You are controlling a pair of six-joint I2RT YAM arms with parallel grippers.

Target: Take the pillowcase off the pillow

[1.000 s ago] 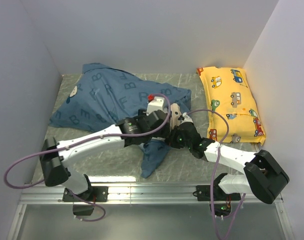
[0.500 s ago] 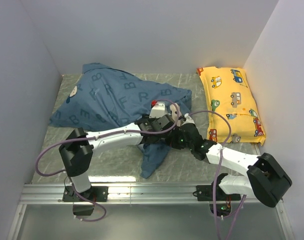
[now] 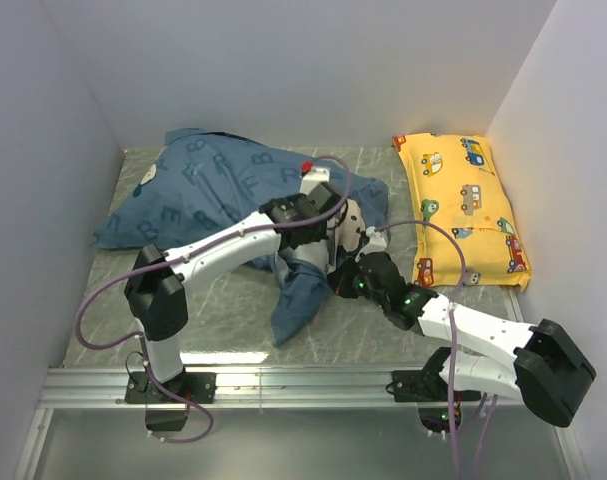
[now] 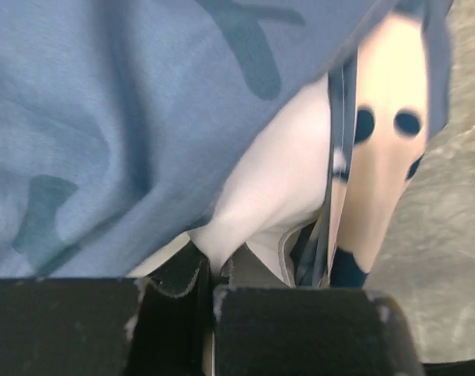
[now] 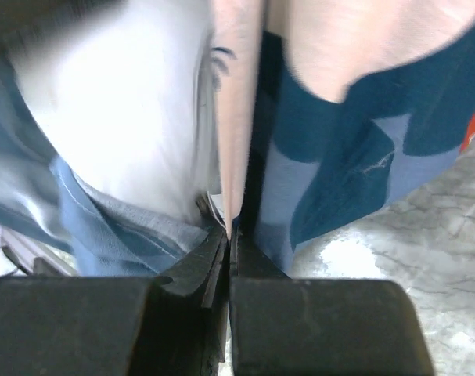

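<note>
On the left-centre of the table (image 3: 213, 325), the pillowcase (image 3: 208, 190) lies as a bulging heap toward the back wall. A loose flap trails toward the near edge. Its opening faces mid-table, which is why both arms converge there.

The pillow (image 4: 280, 176) is mostly inside the cover. It shows as a white bulge poking out of the opening in the left wrist view. In the top view, cloth and arms hide most of it.

The yellow car-print pillow (image 3: 463, 205) sits along the right wall, apart and not involved.

Left gripper (image 4: 212, 286): jaws pinched tight with white fabric nipped between them. That reads as the pillow's corner, so this arm is the anchor.

Right gripper (image 5: 230, 243): jaws closed with no gap, clamping a pale printed edge of the pillowcase. Blue cloth drapes on either side.

The split makes sense: one arm holds the insert, the other peels the cover.

Judgement: early in the strip, with most of the pillow not yet out.

Risk: the left pinch may also catch a layer of the cover. These views can't rule that out.
</note>
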